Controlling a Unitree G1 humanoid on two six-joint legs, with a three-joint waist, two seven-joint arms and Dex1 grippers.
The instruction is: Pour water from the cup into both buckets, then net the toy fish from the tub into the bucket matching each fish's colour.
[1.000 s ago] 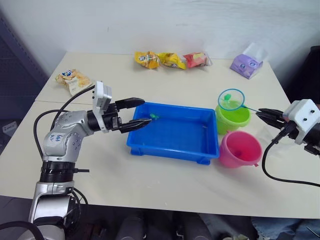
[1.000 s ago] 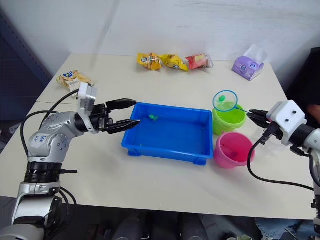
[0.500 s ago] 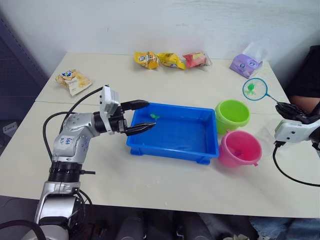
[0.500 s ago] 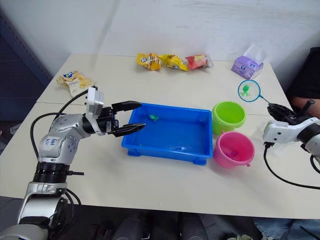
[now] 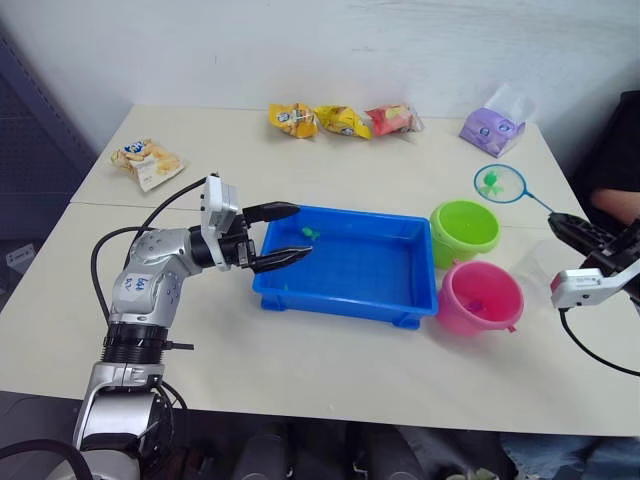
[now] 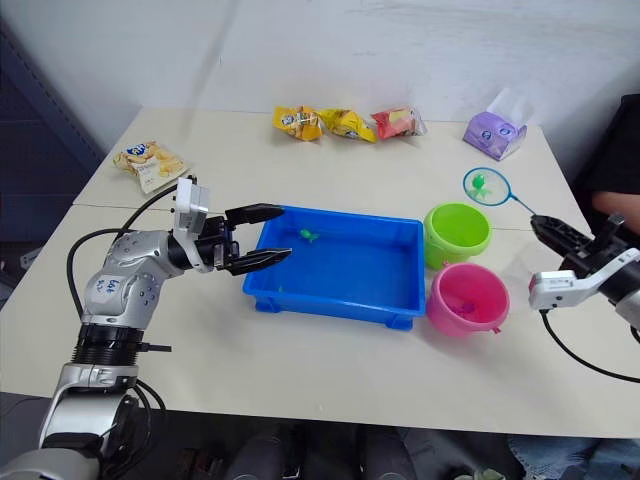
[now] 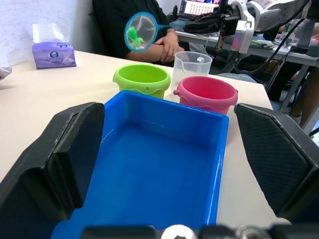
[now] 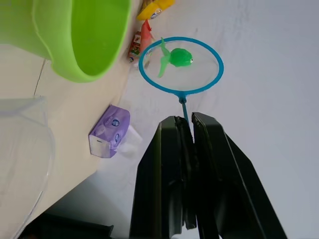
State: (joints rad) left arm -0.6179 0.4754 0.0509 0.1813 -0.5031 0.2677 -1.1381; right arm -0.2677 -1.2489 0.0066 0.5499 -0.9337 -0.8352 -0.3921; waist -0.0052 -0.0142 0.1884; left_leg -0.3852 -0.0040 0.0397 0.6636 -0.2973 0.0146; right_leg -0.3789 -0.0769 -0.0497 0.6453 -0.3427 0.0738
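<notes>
The blue tub (image 5: 340, 298) sits mid-table with a green toy fish (image 5: 310, 232) near its far left corner. My left gripper (image 5: 302, 230) is open, its fingers over the tub's left rim. To the tub's right stand the lime green bucket (image 5: 465, 228) and the pink bucket (image 5: 481, 297), with the clear cup (image 7: 192, 64) just beyond them. My right gripper (image 5: 556, 220) is shut on the net's thin handle. The net (image 5: 499, 183) hangs in the air just beyond and to the right of the green bucket, carrying a green fish (image 8: 177, 57).
Three snack packets (image 5: 340, 120) lie along the table's far edge, another packet (image 5: 145, 162) at the far left, and a purple tissue pack (image 5: 492, 127) at the far right. A person (image 7: 149, 30) sits beyond the table's right end.
A second ago the net was over the green bucket. It swung up and right with a green fish in it, and has now dropped slightly back toward that bucket. The left arm edged toward the tub.
</notes>
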